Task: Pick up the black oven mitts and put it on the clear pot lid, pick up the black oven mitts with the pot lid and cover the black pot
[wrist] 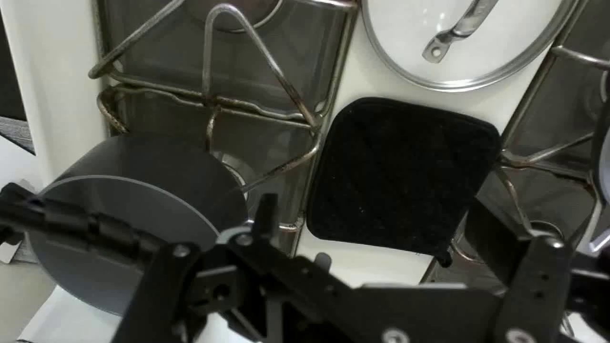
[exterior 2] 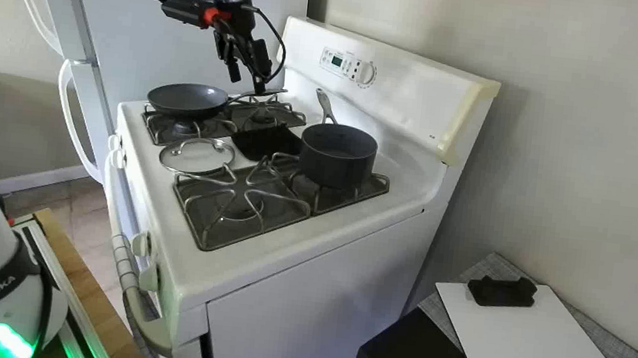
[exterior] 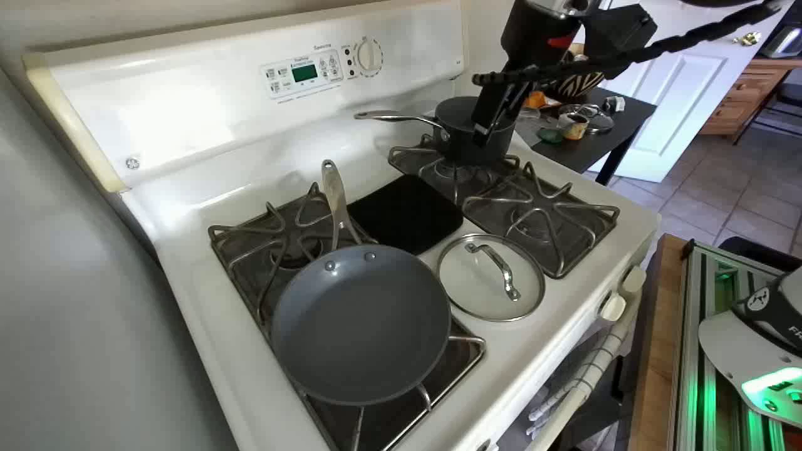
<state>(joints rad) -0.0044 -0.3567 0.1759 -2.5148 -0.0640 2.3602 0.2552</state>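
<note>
The black oven mitts show as one flat, roughly square black pad [exterior: 406, 213] between the burner grates, in both exterior views [exterior 2: 264, 140] and the wrist view [wrist: 405, 176]. The clear pot lid [exterior: 463, 285] lies handle up in front of the pad; it also shows in the exterior view [exterior 2: 196, 159] and wrist view [wrist: 460, 40]. The black pot [exterior: 460, 141] stands uncovered on a back grate, also visible in the exterior view [exterior 2: 336, 160] and wrist view [wrist: 157, 157]. My gripper [wrist: 381, 224] is open and empty, raised above the stove [exterior 2: 248, 79]; its fingers [exterior: 492, 122] overlap the pot's image.
A wide grey frying pan [exterior: 363, 326] sits on the grate beside the pad, its handle pointing to the back panel. The pot's silver handle [exterior: 391, 116] reaches sideways along the back panel [exterior: 219, 106]. Raised burner grates [exterior: 539, 219] flank the pad and lid.
</note>
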